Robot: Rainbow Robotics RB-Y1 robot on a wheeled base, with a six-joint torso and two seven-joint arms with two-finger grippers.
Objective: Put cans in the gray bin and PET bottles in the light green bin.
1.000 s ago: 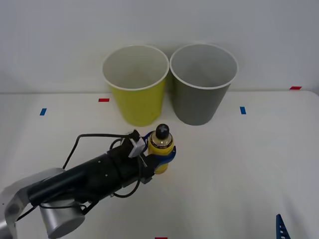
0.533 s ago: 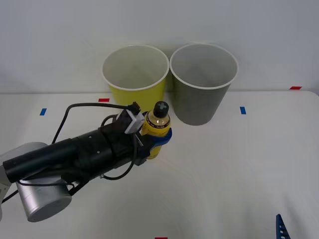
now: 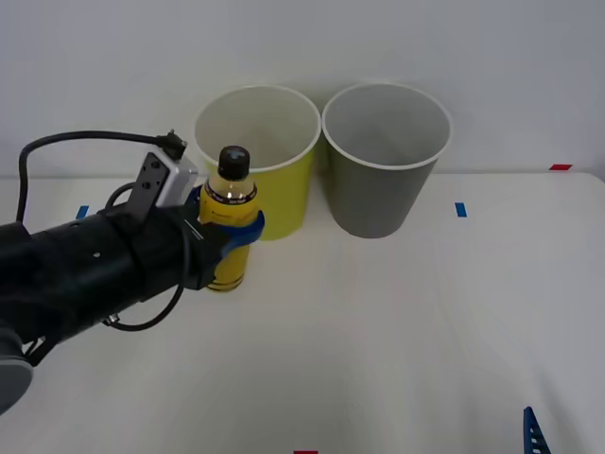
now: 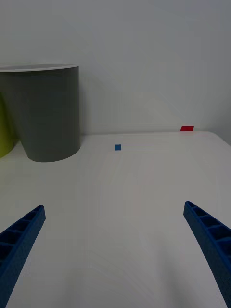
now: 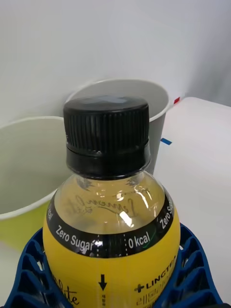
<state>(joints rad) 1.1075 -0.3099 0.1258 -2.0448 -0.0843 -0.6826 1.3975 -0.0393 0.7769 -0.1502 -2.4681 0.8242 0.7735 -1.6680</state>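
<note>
A white table [image 3: 425,322] carries two tapered bins standing side by side at its far edge against a pale wall. The light green bin [image 3: 260,184] stands to the robot's left; the gray bin [image 3: 383,180] stands to its right, their white rims almost touching. In the right wrist view the gray bin [image 4: 45,113] stands upright on the table with a sliver of the green one at its side.

The robot's left arm [image 3: 85,270], black and cabled, reaches in from the left side of the front view. Its left gripper [image 3: 230,236] is clamped around the PET bottle [image 3: 228,232], the blue ribbed fingers [image 5: 26,260] wrapping both sides of the yellow body below the shoulder. The bottle stands upright in the grasp, black cap [image 5: 107,132] uppermost, lifted clear of the table. It hangs just in front of the light green bin, toward that bin's left side, with its cap near rim height. Seen from the left wrist, both bin mouths open behind the cap.

The right gripper [image 4: 115,250] waits low over the table's near right part, its fingers spread wide and holding nothing, well apart from the bins. Small blue and red tape marks [image 3: 460,209] dot the tabletop.
</note>
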